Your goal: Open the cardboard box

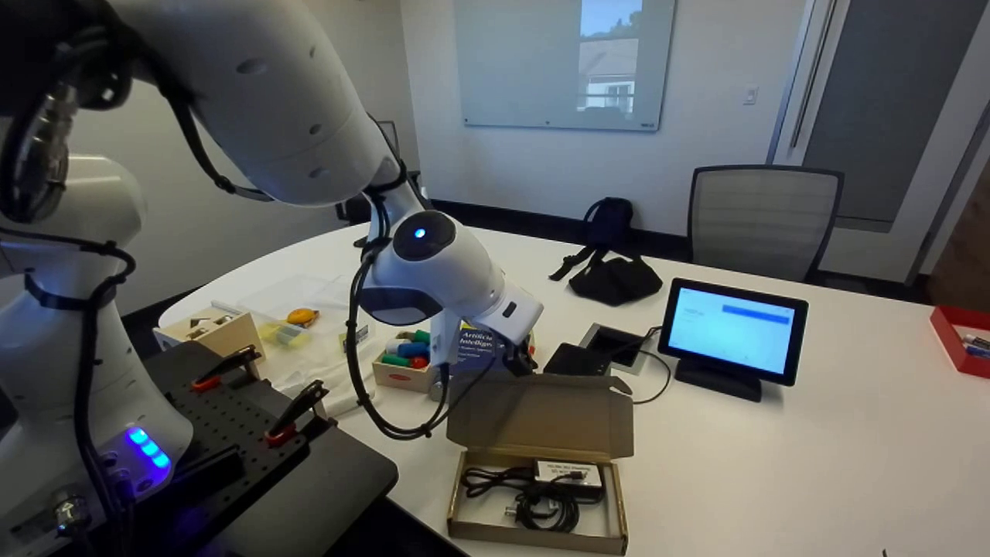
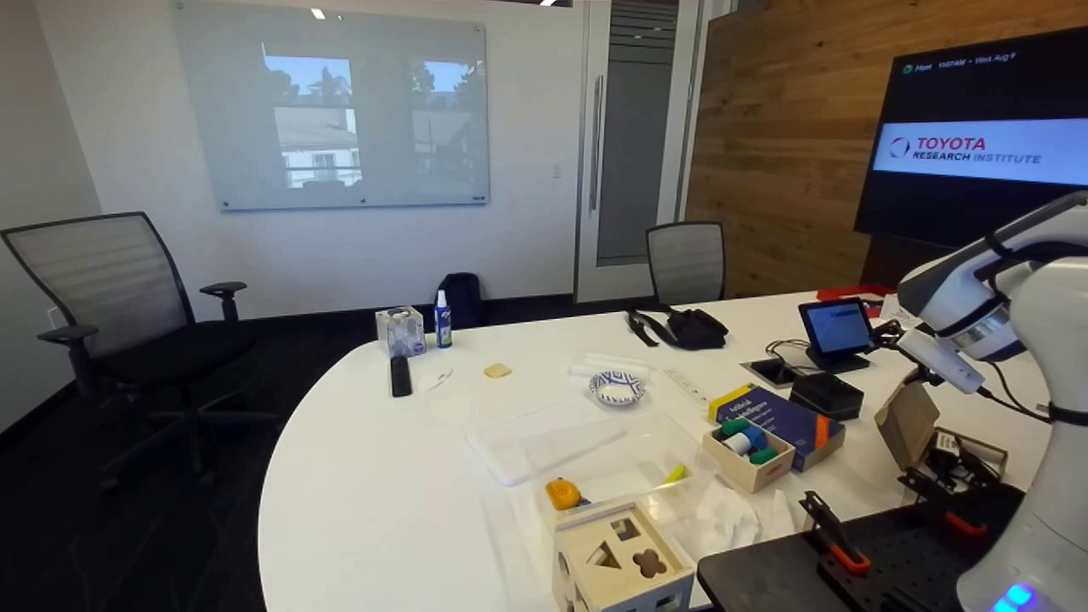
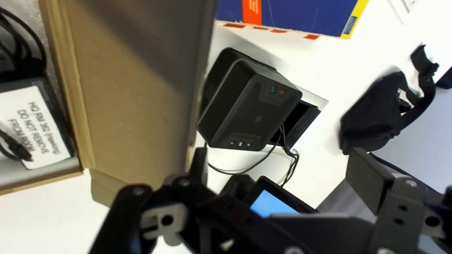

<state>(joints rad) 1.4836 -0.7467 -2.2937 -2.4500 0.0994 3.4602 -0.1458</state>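
The brown cardboard box [image 1: 535,535] stands open on the white table. Its flap lid [image 1: 541,418] is raised and leans back from the hinge; the lid also shows in an exterior view [image 2: 908,422]. Black cables [image 1: 547,507] and a black adapter with a white label [image 3: 33,123] lie inside. My gripper [image 1: 520,358] is behind and above the lid's free edge. In the wrist view my gripper [image 3: 286,169] has its fingers wide apart with nothing between them. One finger is beside the lid's edge [image 3: 192,134]; I cannot tell whether it touches.
A black speaker [image 3: 254,106] stands behind the lid, near a table cable port [image 3: 300,120]. A tablet on a stand [image 1: 735,329] is at the right. A blue book [image 2: 786,425] and a wooden box of coloured blocks [image 2: 748,459] are nearby. A black pouch [image 1: 616,280] lies farther back.
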